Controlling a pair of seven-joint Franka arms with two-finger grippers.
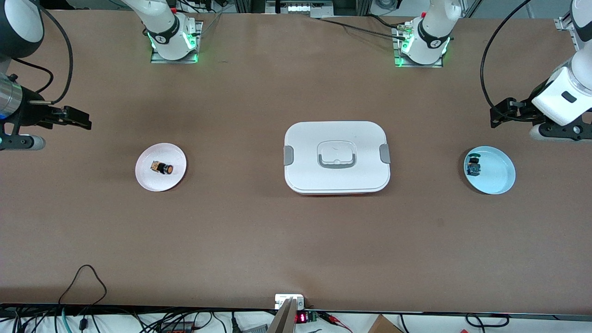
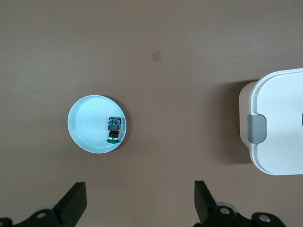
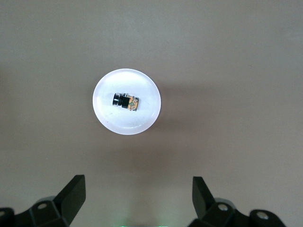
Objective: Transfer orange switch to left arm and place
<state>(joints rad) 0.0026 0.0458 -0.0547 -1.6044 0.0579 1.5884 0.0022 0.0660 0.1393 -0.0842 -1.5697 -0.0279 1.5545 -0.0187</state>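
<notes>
Lying untouched on its pink plate [image 1: 148,178], the orange switch [image 1: 162,168] is gripped by neither pincer: right pincer [image 3: 137,194] and left pincer [image 2: 139,198] are held spread, empty; transfer past the box [image 1: 336,157] is unstarted.

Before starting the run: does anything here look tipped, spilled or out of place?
Nothing stands out. The orange switch lies on its side on the pink plate, the green switch on the blue plate, and the box sits closed between them.

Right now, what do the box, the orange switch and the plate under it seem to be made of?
The box: likely white plastic, smooth, slightly glossy, with moulded grey latches and handle. The orange switch: seemingly a plastic orange face with a black collar and a tan, possibly metallic body. The pink plate: smooth and even, plastic or glazed ceramic; I cannot tell which.
</notes>
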